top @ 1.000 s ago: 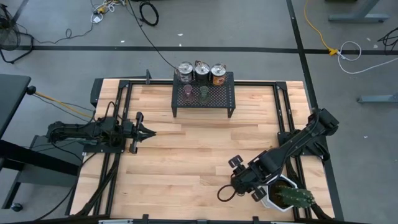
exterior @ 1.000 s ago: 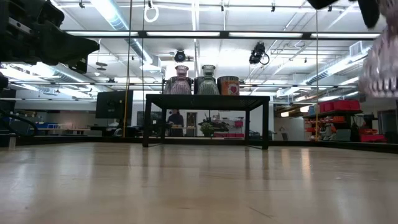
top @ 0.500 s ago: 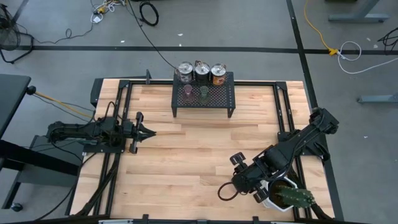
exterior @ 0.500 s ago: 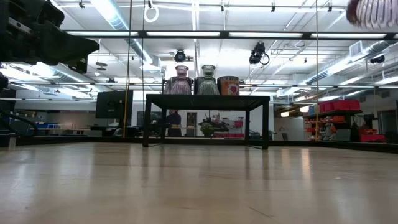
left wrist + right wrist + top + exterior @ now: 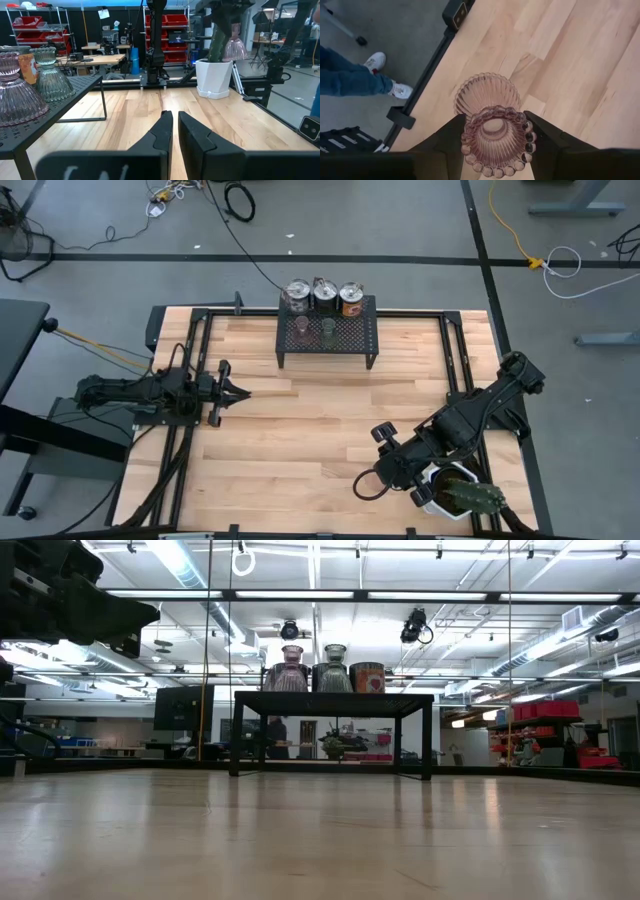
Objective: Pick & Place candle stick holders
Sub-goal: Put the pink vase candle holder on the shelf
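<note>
My right gripper [image 5: 391, 471] hangs over the table's near right part, shut on a pink ribbed glass candle stick holder [image 5: 490, 115]. The left wrist view shows that holder [image 5: 234, 49] high above the table. A black mesh rack [image 5: 327, 332] stands at the far edge. On it are a pink holder [image 5: 302, 328], an olive-green one [image 5: 327, 328] and three metallic cans [image 5: 324, 293] behind them. My left gripper [image 5: 240, 392] waits shut and level at the table's left. My right gripper pinches the pink holder between its two fingers at the beaded rim [image 5: 495, 147] of its narrow end, one finger on each side. The fingers slant down from above. The holder is lifted clear of the table, and its flared ribbed end [image 5: 487, 92] points down, away from the gripper.
A white pot with a cactus [image 5: 462, 495] stands at the near right corner, just beside my right arm. Black rails [image 5: 190, 360] run along the table's left and right sides. A person's legs and white shoes [image 5: 380, 75] show on the floor beyond the table edge.
My right gripper has risen straight up with the pink holder. In the low view the holder has climbed out of the picture's top right corner. The gripper stays shut on it.
</note>
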`<state>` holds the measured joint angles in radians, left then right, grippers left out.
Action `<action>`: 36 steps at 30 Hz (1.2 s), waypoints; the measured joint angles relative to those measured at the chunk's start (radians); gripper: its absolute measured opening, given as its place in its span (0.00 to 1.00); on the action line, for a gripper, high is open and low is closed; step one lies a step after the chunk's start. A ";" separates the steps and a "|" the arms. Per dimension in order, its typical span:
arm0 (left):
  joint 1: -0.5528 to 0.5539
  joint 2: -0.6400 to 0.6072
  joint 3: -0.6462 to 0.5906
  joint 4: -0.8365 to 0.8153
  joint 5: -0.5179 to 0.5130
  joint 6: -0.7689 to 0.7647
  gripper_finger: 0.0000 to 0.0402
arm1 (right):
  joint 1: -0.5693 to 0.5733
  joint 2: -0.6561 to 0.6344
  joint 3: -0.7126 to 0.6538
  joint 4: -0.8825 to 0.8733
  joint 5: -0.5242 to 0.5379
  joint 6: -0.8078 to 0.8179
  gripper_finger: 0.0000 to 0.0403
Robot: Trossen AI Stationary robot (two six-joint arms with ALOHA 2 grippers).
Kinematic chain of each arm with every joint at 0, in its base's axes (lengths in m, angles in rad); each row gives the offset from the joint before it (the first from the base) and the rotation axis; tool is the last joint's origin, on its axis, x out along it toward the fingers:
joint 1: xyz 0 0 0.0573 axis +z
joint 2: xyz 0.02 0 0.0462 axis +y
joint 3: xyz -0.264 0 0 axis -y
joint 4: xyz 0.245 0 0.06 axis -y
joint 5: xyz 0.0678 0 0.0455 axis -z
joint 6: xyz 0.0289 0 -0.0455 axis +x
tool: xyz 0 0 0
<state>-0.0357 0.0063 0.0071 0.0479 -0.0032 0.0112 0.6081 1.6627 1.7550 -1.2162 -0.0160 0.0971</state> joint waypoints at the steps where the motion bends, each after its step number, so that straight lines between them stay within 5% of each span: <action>1: 0.000 0.000 0.000 0.000 0.000 0.000 0.09 | 0.000 0.000 0.000 -0.002 0.000 0.000 0.41; 18: 0.000 0.000 0.000 0.000 0.000 0.000 0.09 | -0.115 -0.002 0.000 -0.024 -0.025 -0.015 0.41; 36: 0.000 0.000 0.000 0.000 0.000 0.000 0.09 | -0.405 -0.008 0.000 -0.064 -0.024 -0.165 0.41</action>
<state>-0.0357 0.0061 0.0069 0.0479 -0.0031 0.0113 0.2032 1.6548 1.7550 -1.2797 -0.0395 -0.0679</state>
